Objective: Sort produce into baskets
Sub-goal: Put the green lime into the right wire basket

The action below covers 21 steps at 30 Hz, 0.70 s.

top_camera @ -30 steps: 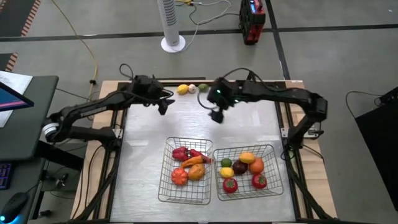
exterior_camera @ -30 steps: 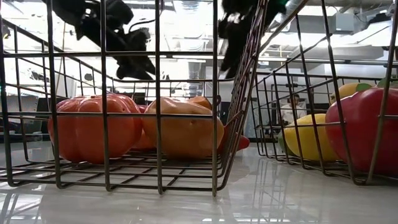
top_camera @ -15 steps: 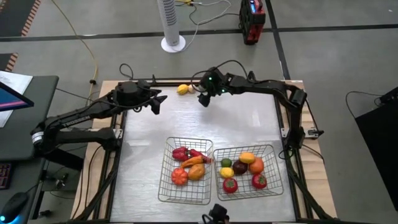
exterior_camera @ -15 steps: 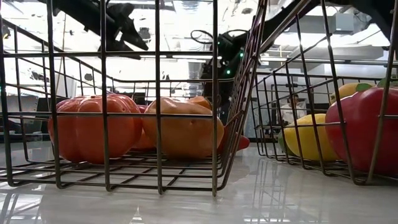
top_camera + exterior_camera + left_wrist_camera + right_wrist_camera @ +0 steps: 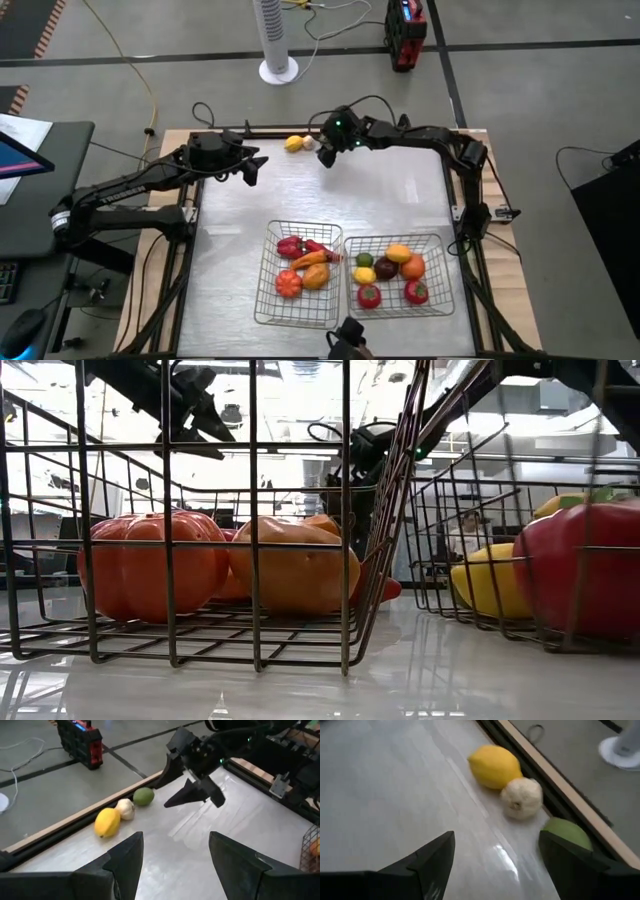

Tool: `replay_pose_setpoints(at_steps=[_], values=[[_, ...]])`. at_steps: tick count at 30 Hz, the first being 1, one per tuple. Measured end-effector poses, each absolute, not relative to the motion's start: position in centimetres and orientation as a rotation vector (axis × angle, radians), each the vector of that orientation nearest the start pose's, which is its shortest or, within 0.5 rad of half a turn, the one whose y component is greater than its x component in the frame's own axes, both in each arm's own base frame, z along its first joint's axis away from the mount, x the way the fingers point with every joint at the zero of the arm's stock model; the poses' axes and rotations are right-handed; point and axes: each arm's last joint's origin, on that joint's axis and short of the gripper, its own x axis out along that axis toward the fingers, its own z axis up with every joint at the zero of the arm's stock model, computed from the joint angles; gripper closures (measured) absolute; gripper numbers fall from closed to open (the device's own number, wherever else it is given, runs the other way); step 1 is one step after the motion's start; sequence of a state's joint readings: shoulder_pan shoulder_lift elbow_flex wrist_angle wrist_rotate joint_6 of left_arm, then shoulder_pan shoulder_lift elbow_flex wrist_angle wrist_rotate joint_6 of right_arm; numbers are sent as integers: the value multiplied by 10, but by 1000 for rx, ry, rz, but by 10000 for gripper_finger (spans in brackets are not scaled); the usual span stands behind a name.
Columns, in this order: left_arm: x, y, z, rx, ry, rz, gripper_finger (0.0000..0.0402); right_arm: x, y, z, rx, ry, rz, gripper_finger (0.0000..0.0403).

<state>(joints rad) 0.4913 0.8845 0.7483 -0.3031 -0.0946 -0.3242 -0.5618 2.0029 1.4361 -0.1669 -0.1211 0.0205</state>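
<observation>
Produce still loose: a yellow oval lemon [image 5: 495, 766], a whitish knobbly garlic bulb [image 5: 522, 798] and a green round lime [image 5: 567, 834] in a touching row against the table's far wooden rail [image 5: 65, 822]. Your right gripper [image 5: 192, 795] hovers by them, jaws open; the left gripper [image 5: 250, 168] waits nearby, open. They look light, smooth and prone to roll, so grip across the middle. The rail crowds your far finger. Both silver wire-mesh baskets [image 5: 270, 305] sit side by side.

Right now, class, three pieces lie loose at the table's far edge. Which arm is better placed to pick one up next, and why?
The right. Its gripper hangs with jaws open right beside the garlic, lemon and lime. The left gripper, also open, waits farther off.
</observation>
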Motion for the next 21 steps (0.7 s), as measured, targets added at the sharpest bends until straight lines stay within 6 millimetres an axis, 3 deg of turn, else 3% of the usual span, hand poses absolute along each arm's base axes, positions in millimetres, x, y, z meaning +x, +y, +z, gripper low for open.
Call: replay_pose_setpoints(at_steps=[10,21], values=[[168,95,291,-388,342,692,189,368,-249,183,261,730,-433,88],[185,102,277,-455,398,649,189,364,-261,164,198,781,-420,88]])
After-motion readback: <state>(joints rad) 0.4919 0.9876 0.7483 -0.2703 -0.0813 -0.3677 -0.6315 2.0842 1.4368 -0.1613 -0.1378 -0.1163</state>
